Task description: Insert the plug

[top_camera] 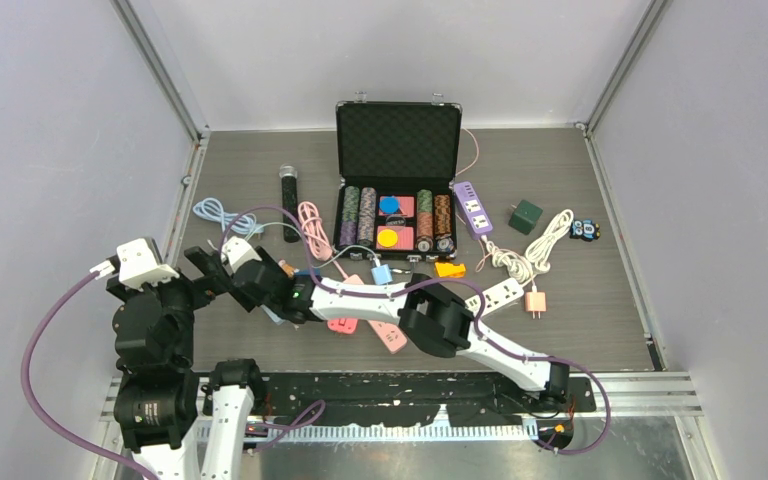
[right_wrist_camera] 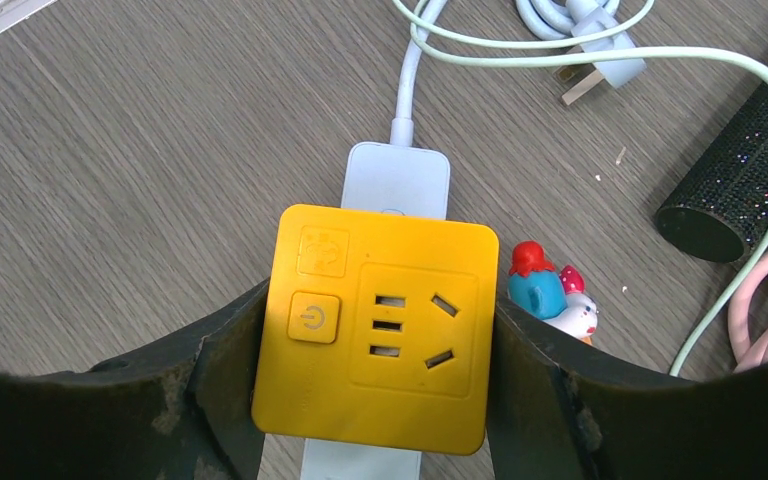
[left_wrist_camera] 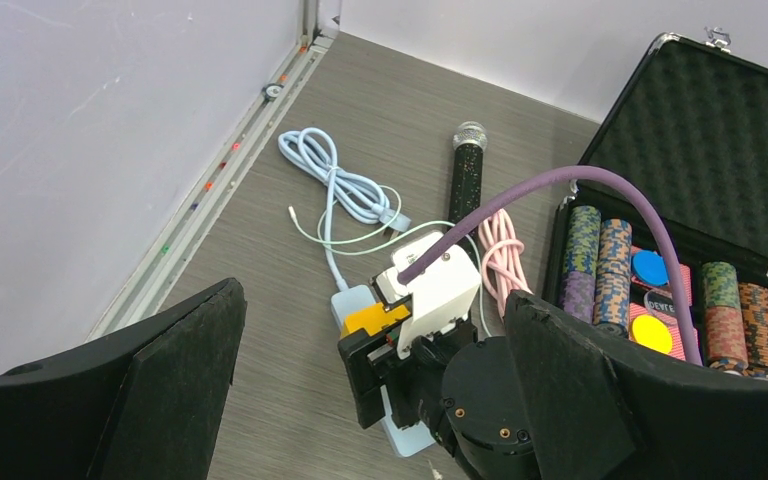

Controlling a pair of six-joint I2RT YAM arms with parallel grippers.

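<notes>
My right gripper (right_wrist_camera: 375,345) is shut on a yellow cube plug adapter (right_wrist_camera: 375,325), one finger on each side. The cube's socket face and power button point at the camera. It sits directly over a light blue power strip (right_wrist_camera: 398,180) lying on the table. I cannot tell whether it is touching the strip. In the left wrist view the cube (left_wrist_camera: 375,317) shows at the right gripper's tip over the strip (left_wrist_camera: 353,298). My left gripper (left_wrist_camera: 375,400) is open and empty, hovering above and beside them. In the top view both grippers meet at the left (top_camera: 250,285).
A small red, blue and white toy figure (right_wrist_camera: 550,295) stands just right of the cube. A black microphone (top_camera: 289,203), pink cable (top_camera: 312,228) and open poker chip case (top_camera: 397,190) lie behind. Pink, white (top_camera: 495,295) and purple (top_camera: 472,207) power strips lie to the right.
</notes>
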